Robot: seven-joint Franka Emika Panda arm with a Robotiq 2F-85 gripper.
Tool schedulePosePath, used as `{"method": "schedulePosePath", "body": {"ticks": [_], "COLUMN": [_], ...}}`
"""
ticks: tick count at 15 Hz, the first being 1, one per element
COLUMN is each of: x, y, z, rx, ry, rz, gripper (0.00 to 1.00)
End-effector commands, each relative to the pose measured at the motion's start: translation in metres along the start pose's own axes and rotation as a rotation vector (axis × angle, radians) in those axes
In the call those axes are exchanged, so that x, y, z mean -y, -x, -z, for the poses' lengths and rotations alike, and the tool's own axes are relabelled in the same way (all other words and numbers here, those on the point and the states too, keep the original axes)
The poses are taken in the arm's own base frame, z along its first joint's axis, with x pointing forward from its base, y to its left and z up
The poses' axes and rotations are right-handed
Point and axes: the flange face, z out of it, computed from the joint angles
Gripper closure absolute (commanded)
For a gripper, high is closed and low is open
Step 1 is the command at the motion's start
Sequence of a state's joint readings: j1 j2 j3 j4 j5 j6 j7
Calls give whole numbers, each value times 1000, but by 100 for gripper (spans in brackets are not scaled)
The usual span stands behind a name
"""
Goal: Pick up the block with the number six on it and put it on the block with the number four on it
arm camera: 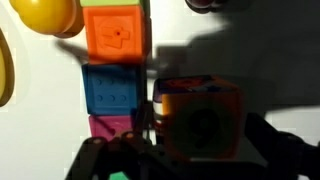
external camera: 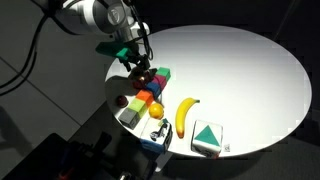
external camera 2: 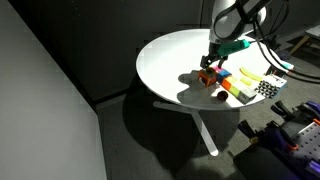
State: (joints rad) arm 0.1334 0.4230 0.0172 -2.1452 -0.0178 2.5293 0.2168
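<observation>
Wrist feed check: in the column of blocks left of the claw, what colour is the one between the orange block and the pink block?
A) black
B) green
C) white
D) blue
D: in the wrist view the blue block lies in the column between the orange block above it and the pink block below it.

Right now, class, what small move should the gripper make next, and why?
Probably ease straight down: the open gripper hangs above the block with the number six, which appears lined up between its fingers but not yet gripped.
</observation>
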Motion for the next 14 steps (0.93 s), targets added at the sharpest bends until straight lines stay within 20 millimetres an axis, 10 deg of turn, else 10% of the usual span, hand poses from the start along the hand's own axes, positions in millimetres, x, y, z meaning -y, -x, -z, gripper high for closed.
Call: {"method": "schedulePosePath", "body": {"ticks": [1, 14], "x": [4, 7], "y": [-4, 1], "z": [-2, -18], "rx": [-6, 14], "ry": [24, 88], "rz": [-1, 35], "gripper": [0, 0]}}
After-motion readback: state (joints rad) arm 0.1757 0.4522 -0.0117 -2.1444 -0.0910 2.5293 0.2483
